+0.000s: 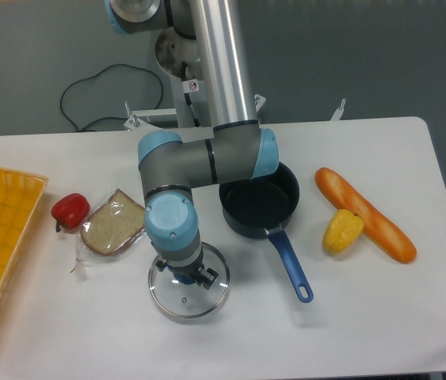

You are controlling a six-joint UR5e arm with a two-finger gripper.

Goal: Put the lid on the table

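The lid (pixel 188 289) lies low over the counter (pixel 365 317) near its front edge, left of the uncovered saucepan (pixel 259 207), so it can be set down flat. The gripper (pixel 188 275) sits over the centre knob, seemingly closed on it, with the jaws in view on either side.

My wrist leaves the gripper (pixel 188 276) in view, so I can tell that its jaws stand around the lid (pixel 189 294) knob, which shows between them. Far to the left in the picture, the yellow tray (pixel 1 229) is cut off by the frame edge.
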